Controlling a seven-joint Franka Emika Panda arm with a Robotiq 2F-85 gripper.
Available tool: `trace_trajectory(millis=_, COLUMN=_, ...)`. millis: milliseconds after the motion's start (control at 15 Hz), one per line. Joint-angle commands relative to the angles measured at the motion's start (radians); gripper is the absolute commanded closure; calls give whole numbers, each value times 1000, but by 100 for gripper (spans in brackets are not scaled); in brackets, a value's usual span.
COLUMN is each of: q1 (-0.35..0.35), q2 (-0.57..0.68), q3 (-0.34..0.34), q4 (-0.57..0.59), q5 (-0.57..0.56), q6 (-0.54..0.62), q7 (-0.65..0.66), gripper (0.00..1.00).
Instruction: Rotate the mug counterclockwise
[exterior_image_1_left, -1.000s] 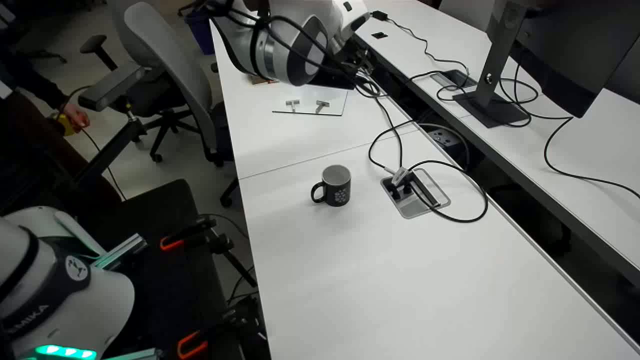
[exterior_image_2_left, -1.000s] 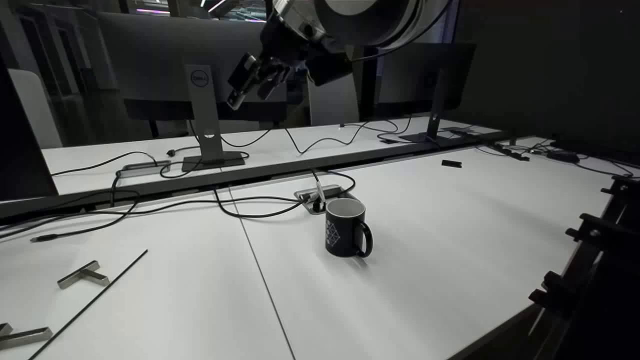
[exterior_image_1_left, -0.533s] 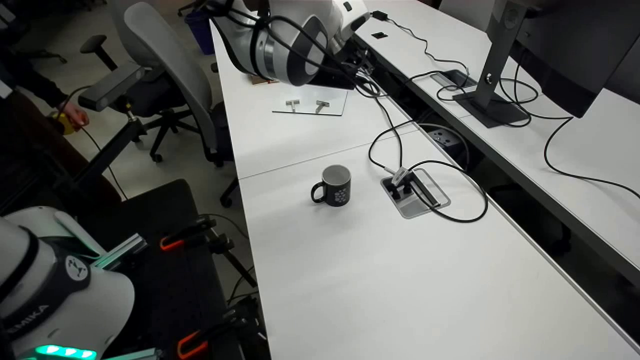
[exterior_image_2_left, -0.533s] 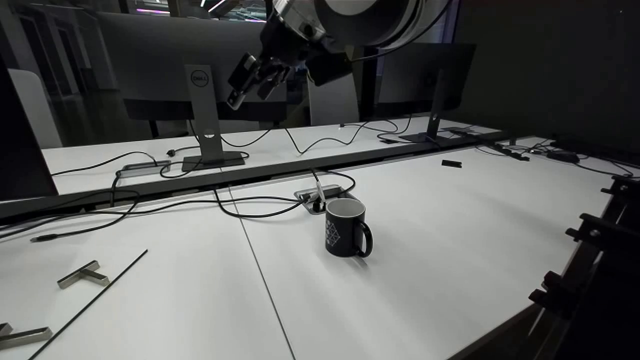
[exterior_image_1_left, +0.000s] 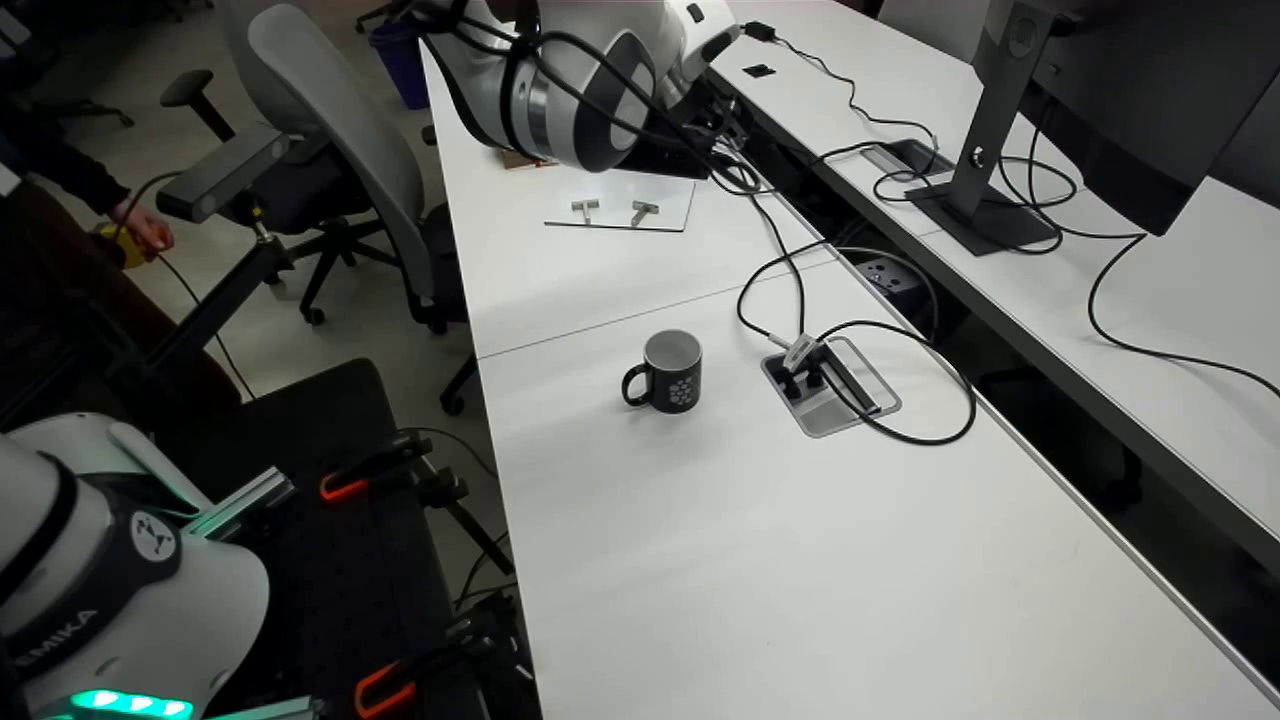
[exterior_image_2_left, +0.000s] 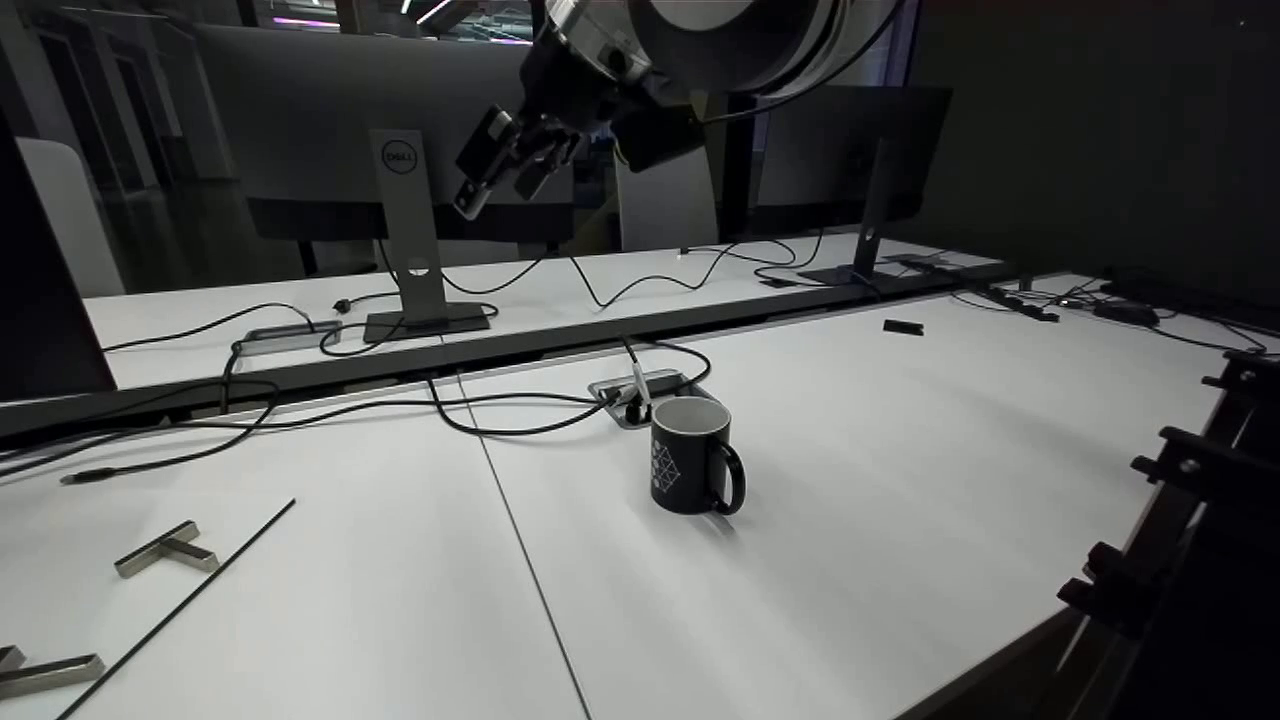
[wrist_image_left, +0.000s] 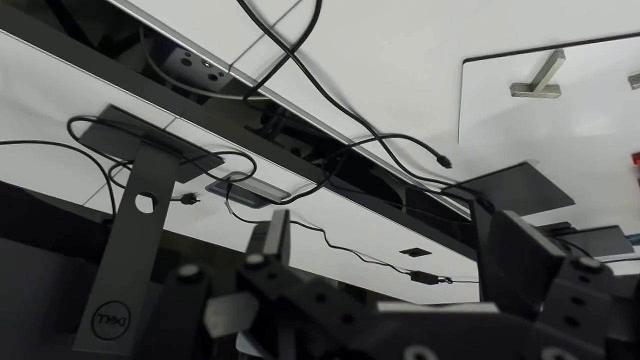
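The dark grey-black mug stands upright on the white table in both exterior views (exterior_image_1_left: 682, 385) (exterior_image_2_left: 685, 470). Its loop handle (exterior_image_1_left: 632, 386) points toward the table edge on the robot base's side. In an exterior view the handle (exterior_image_2_left: 735, 480) is at the mug's right. A pale pattern shows on its side. My gripper (exterior_image_2_left: 502, 190) is high above the table and well apart from the mug. In the wrist view the gripper (wrist_image_left: 395, 240) has its fingers wide apart with nothing between them. The mug is out of the wrist view.
A metal cable box (exterior_image_1_left: 840, 395) with looping black cables lies beside the mug. A monitor (exterior_image_1_left: 1120, 110) stands beyond the dark gap between the tables. A thin board (exterior_image_1_left: 660, 205) bears T-shaped metal pieces (exterior_image_2_left: 165, 550). The table's near edge (exterior_image_1_left: 505, 500) faces the robot base.
The arm, gripper and mug have not visibly moved. Only the person at the far left shifts slightly.
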Motion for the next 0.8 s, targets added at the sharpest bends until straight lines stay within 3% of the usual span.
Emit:
trace_trajectory(millis=0, q1=-6, q2=4, q3=8, q4=4, q5=2, q6=-4, q7=-2, gripper=0)
trace_trajectory(millis=733, q1=-74, q2=75, q3=105, q4=35, q5=-12, q6=-51, q7=13, gripper=0)
